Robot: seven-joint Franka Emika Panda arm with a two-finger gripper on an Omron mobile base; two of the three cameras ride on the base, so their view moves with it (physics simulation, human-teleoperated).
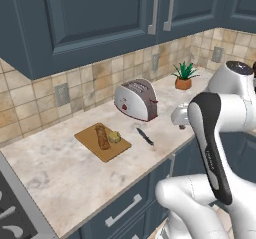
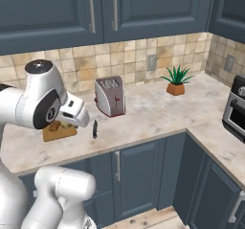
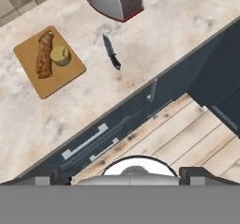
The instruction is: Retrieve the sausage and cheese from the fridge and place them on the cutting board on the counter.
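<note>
Here my gripper (image 3: 136, 174) hangs wide open and empty, out past the counter's (image 1: 60, 178) front edge, above the wood floor (image 3: 187, 138). The sausage (image 3: 45, 54) and cheese (image 3: 60, 56) lie touching on the cutting board (image 3: 56, 80). A knife (image 3: 111, 52) sits between board and toaster (image 1: 136, 99), with bare stone toward the edge.

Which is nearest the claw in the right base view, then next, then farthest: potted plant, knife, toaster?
1. Knife, just right of the claw, near the counter edge.
2. Toaster, farther back by the wall.
3. Potted plant, far right.
</note>
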